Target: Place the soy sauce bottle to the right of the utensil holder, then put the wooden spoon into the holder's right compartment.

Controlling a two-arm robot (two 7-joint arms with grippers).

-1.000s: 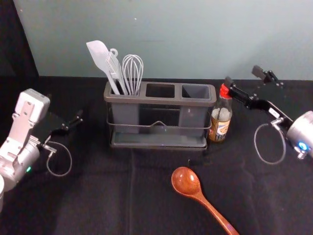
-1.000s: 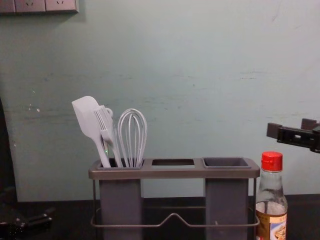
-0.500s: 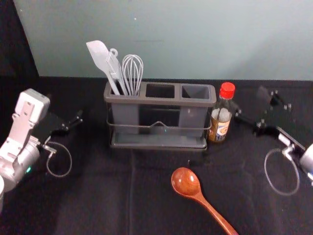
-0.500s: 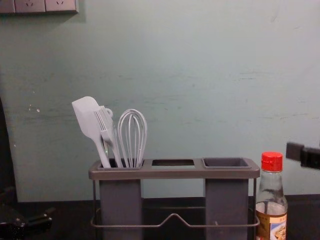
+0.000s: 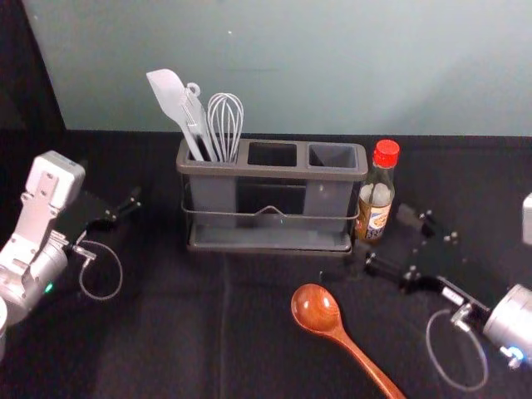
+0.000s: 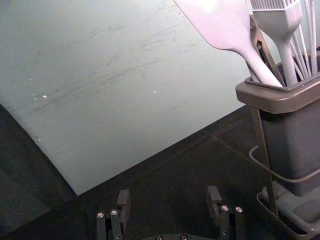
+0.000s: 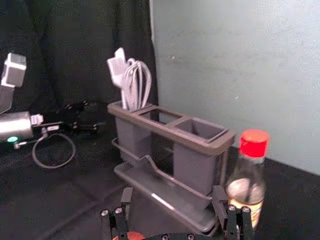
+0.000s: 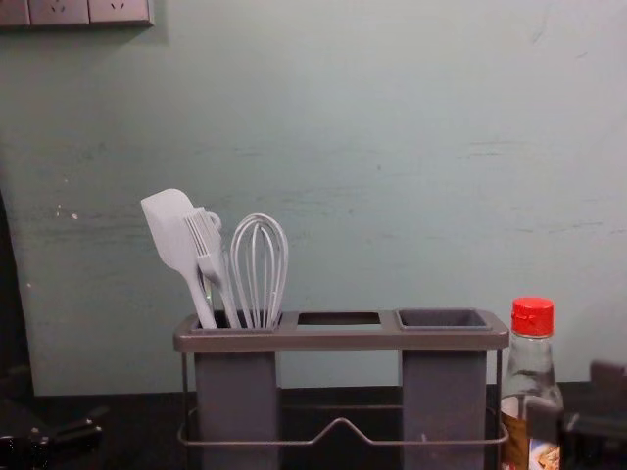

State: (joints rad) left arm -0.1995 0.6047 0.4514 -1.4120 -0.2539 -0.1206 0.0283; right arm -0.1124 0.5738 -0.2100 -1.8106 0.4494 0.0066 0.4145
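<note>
The soy sauce bottle [image 5: 376, 195], red-capped and upright, stands close beside the right end of the utensil holder [image 5: 274, 170]. In front of the holder the wooden spoon [image 5: 332, 326] lies on the cloth, bowl toward the holder. My right gripper [image 5: 387, 236] is open and empty, low in front of the bottle and behind the spoon's right side. In the right wrist view, the right gripper [image 7: 174, 200] has its fingers well apart, with part of the spoon's bowl [image 7: 134, 235] at the bottom edge. My left gripper [image 5: 125, 208] idles open left of the holder; the left wrist view shows the left gripper [image 6: 169, 202] empty.
A white spatula [image 5: 171, 100], a brush and a whisk [image 5: 225, 120] stand in the holder's left compartment; the middle and right openings hold nothing. Black cloth [image 5: 166, 332] covers the table, and a pale green wall [image 5: 291, 66] rises behind.
My right gripper has moved away from the bottle's cap, first to the right and down, then forward of the bottle toward the spoon. The bottle, holder, spoon and left arm stay put.
</note>
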